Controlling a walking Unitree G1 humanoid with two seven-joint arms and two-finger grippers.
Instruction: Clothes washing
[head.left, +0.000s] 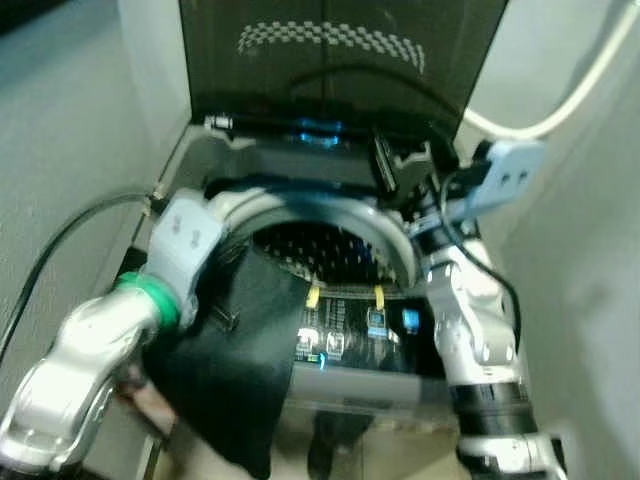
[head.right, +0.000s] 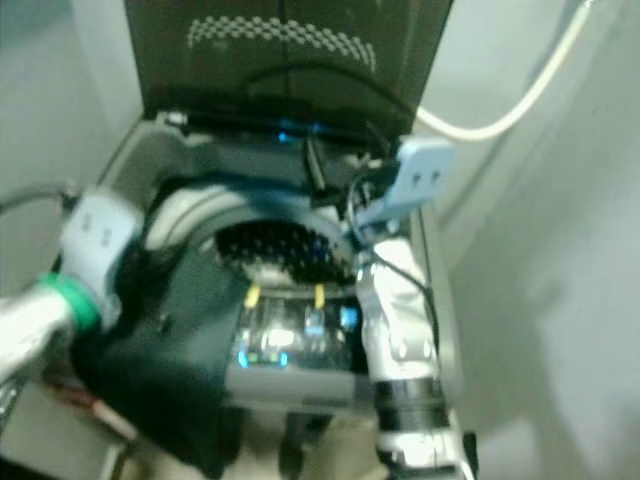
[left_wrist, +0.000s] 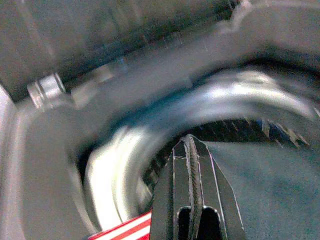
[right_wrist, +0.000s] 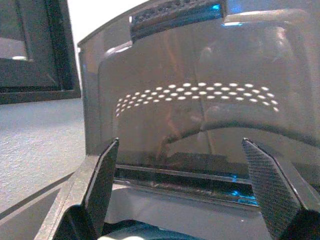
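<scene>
Cloth (head.left: 240, 370) pinched in left gripper (left_wrist: 191, 150) at washer (head.left: 300, 215) rim.
Hangs below the closed fingers, draped over the front edge; right gripper (right_wrist: 180, 165) spread wide, facing raised lid (right_wrist: 200, 100).

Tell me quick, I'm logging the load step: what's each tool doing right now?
Left tool: shut on the dark cloth garment at the washer drum's rim.
Right tool: open, holding nothing, facing the raised dark washer lid.

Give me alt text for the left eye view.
The left gripper holds a dark garment draped over the front rim of an open top-loading washing machine; the right gripper reaches toward its raised lid.
</scene>
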